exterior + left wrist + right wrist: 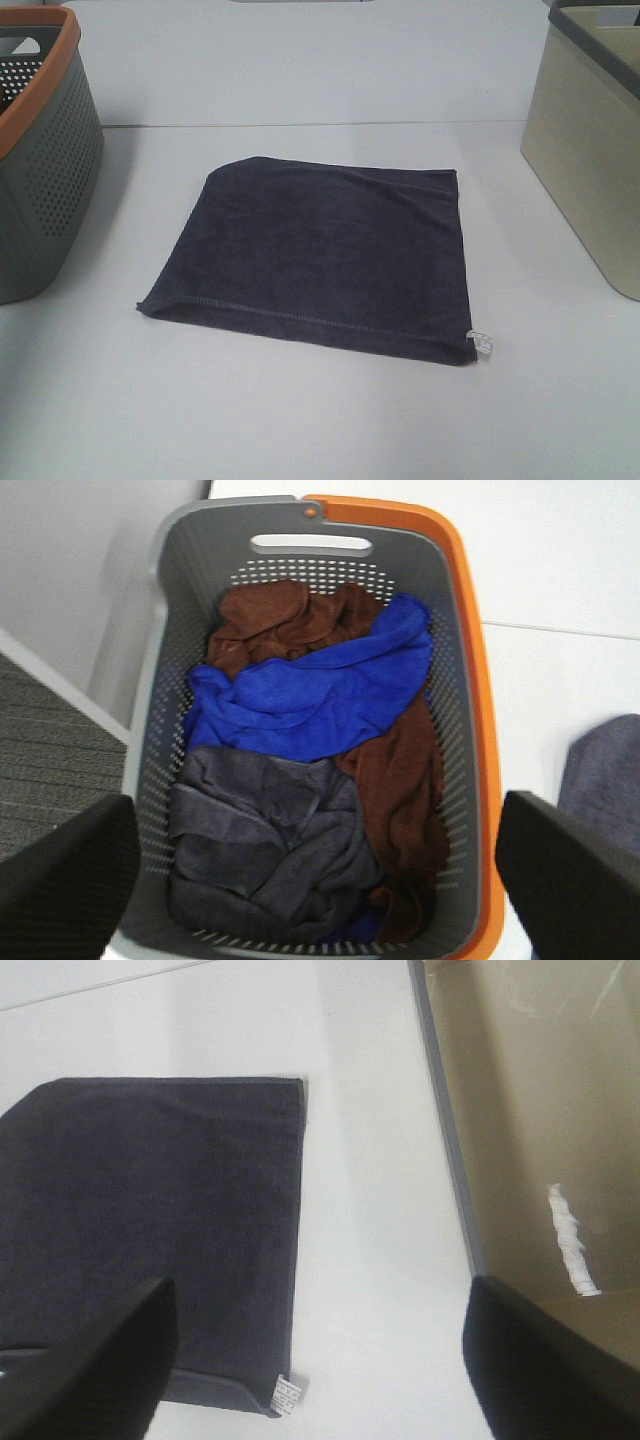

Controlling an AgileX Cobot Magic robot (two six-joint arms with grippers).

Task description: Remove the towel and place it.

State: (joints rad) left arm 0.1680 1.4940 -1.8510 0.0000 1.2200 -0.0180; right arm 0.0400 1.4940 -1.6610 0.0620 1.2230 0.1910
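Note:
The towel [320,250] is a dark navy-grey square lying flat in the middle of the white table, with a small white tag [482,343] at its near right corner. No gripper shows in the exterior high view. My left gripper [320,880] hangs open over the grey basket, and one edge of the towel [608,780] shows beside that basket. My right gripper [320,1360] is open above the bare strip of table between the towel [150,1230] and the beige bin, with nothing between its fingers. The towel's tag [286,1394] lies near the left finger.
A grey perforated basket with an orange rim [40,150] stands at the table's left and holds brown, blue and dark grey cloths [310,695]. A beige bin [590,160] stands at the right, with a small white object [570,1235] inside.

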